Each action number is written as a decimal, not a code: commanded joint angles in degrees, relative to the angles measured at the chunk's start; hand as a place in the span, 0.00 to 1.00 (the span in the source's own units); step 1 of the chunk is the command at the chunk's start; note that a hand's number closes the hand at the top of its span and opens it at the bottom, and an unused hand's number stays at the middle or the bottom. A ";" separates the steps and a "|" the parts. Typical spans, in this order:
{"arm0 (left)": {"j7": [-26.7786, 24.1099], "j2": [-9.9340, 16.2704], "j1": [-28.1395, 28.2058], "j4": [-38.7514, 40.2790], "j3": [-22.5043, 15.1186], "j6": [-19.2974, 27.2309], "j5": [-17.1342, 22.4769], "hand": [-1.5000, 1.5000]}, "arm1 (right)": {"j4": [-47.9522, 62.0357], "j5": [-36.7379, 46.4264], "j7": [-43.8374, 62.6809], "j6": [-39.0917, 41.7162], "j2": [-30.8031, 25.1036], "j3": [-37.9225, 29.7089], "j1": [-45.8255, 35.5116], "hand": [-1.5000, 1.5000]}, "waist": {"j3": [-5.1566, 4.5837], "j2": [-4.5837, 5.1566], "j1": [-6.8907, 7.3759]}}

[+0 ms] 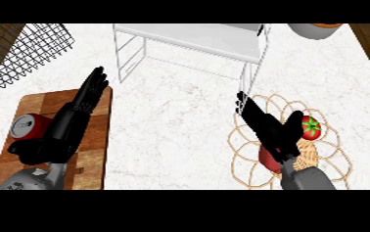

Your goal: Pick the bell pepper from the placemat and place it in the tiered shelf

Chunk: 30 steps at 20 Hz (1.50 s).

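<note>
A red tomato (311,128) with a green stem lies on the round woven placemat (334,158) at the right. My right hand (267,126) hovers over the placemat just left of the tomato, fingers straight and pointing away from me, thumb beside the tomato. A second red thing (270,160) shows partly under the wrist. The white tiered shelf (195,37) stands at the back centre. My left hand (76,111) rests open over the wooden board at the left.
A wooden cutting board (94,152) at the left bears a red can (29,126). A black wire basket (33,47) sits at the back left. A pale bowl (314,29) shows at the back right.
</note>
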 commanded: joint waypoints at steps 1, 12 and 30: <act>1.78 -0.94 1.83 -0.12 1.37 1.53 -0.61 0.50 | -0.44 2.23 2.36 -2.07 -1.48 -2.13 -3.10 1.00 | 0.19 -2.61 0.35; 6.92 -1.76 4.25 0.84 8.80 10.54 0.05 0.50 | -19.88 17.97 -1.62 -23.72 -5.04 -7.85 -0.18 0.00 | 0.20 -2.89 -0.52; 7.91 -1.73 1.35 2.32 9.99 8.88 -0.90 0.50 | -43.26 39.13 49.73 7.45 -33.79 14.09 -9.01 0.00 | -0.20 -2.80 1.17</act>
